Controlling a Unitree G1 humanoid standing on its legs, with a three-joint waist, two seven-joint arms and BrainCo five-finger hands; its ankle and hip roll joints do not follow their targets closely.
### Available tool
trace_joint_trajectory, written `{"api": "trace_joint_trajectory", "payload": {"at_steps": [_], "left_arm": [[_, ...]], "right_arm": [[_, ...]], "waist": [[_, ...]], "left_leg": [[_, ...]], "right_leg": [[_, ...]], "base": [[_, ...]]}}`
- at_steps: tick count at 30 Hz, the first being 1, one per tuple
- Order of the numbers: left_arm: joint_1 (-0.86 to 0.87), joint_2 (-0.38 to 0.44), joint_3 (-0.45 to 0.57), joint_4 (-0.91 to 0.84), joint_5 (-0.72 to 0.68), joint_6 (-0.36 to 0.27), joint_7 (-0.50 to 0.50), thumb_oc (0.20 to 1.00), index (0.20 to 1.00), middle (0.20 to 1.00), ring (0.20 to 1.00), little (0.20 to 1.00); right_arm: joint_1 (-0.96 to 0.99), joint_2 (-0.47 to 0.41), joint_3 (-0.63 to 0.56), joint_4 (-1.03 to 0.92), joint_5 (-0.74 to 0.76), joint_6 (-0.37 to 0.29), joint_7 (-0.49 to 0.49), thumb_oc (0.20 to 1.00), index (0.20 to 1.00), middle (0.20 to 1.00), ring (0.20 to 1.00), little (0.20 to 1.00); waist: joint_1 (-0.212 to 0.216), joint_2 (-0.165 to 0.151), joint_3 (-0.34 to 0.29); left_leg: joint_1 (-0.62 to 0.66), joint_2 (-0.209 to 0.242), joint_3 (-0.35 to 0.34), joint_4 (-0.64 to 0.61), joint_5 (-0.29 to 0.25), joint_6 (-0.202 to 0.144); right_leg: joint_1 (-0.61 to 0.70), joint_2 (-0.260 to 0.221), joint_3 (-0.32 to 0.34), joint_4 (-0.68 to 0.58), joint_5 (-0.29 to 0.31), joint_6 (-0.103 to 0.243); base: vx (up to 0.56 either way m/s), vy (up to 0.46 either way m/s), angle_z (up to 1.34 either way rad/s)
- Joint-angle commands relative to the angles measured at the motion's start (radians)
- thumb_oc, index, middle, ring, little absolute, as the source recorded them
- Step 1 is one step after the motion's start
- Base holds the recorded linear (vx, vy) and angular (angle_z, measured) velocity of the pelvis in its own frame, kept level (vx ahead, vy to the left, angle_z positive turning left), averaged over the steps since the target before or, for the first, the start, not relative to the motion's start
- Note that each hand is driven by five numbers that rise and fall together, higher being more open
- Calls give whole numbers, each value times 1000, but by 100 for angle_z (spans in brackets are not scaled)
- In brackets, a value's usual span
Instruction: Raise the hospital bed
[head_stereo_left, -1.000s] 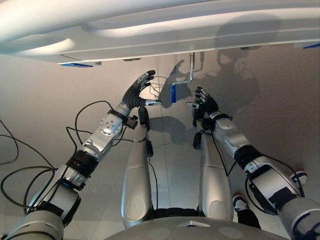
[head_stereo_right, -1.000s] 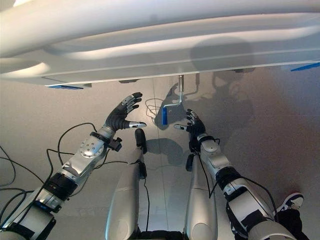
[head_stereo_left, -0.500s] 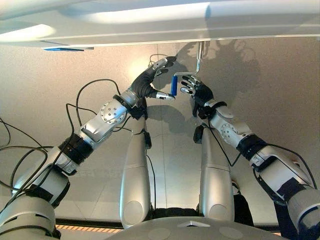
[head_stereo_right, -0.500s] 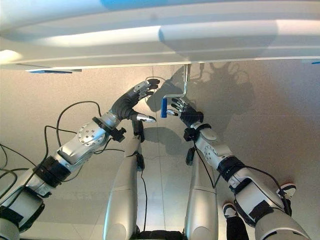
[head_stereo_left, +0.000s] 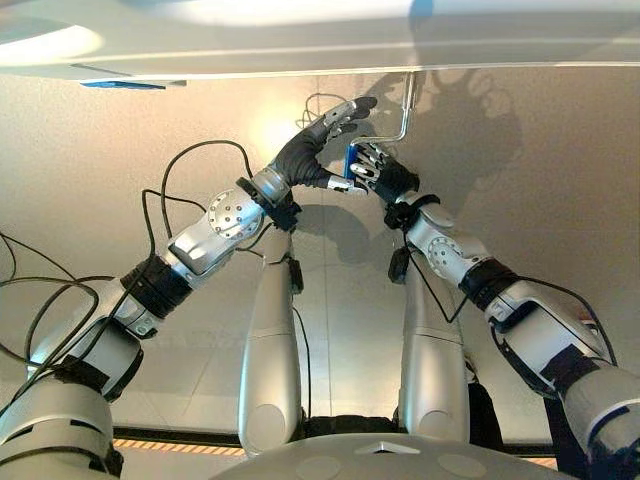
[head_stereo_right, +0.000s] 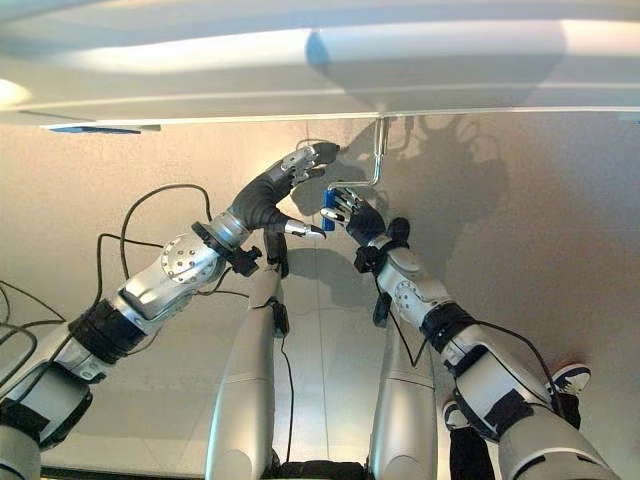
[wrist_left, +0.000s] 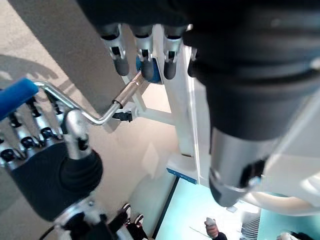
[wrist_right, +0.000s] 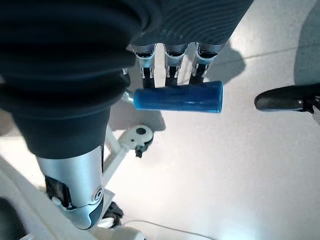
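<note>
The right robot hand (head_stereo_left: 378, 175) lay at upper centre of the left eye view, its fingers (wrist_right: 168, 64) reaching over the blue grip (wrist_right: 178, 97) of the crank handle (head_stereo_left: 400, 118). In the right wrist view the grip sat crosswise just under the fingertips, with the thumb beside it; the fingers had not yet closed round it. The left robot hand (head_stereo_left: 318, 148) was immediately left of the right one, fingers straight and spread, thumb pointing toward the grip, holding nothing. In the left wrist view its fingers (wrist_left: 143, 52) pointed toward the bed's underside, and the metal crank rod (wrist_left: 90, 112) ran from the blue grip at the left edge up to its socket beneath the frame. The crank hung from the underside of the hospital bed (head_stereo_left: 300, 40), whose pale frame spanned the whole top of both eye views. Below, the tiled floor (head_stereo_left: 560, 200) filled the background. A white bed leg with a castor (wrist_right: 138, 135) stood on the floor.
</note>
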Motion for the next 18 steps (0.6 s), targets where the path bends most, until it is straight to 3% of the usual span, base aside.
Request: {"api": "trace_joint_trajectory", "payload": {"at_steps": [1,6,17,18], "left_arm": [[20,12,19,-204,5,-64,-10,1000,1000,1000,1000,1000],[34,25,26,-248,-26,-64,-29,1000,1000,1000,1000,1000],[26,30,19,-258,-33,-68,-27,1000,1000,1000,1000,1000],[26,29,20,-260,-33,-68,-26,1000,1000,1000,1000,1000]], "right_arm": [[-42,40,-11,-2,4,-1,23,1000,1000,1000,1000,1000],[-92,80,-56,127,-37,14,-16,1000,1000,1000,1000,1000],[-115,85,-16,123,-48,26,0,1000,1000,1000,1000,1000],[-119,88,-15,131,-49,26,0,799,799,799,799,799]], "waist": [[32,28,-22],[49,39,-22],[49,42,-22],[50,41,-22]], "left_leg": [[-41,-32,15,81,-50,42],[-48,-31,16,84,-54,44],[-58,-33,16,88,-60,48],[-57,-33,16,87,-61,48]], "right_leg": [[55,-25,21,-58,10,96],[52,-22,21,-58,6,95],[42,-20,24,-52,0,94],[42,-20,24,-51,-1,94]], "base": [[0,0,0],[0,0,0],[4,3,2],[0,0,0]]}}
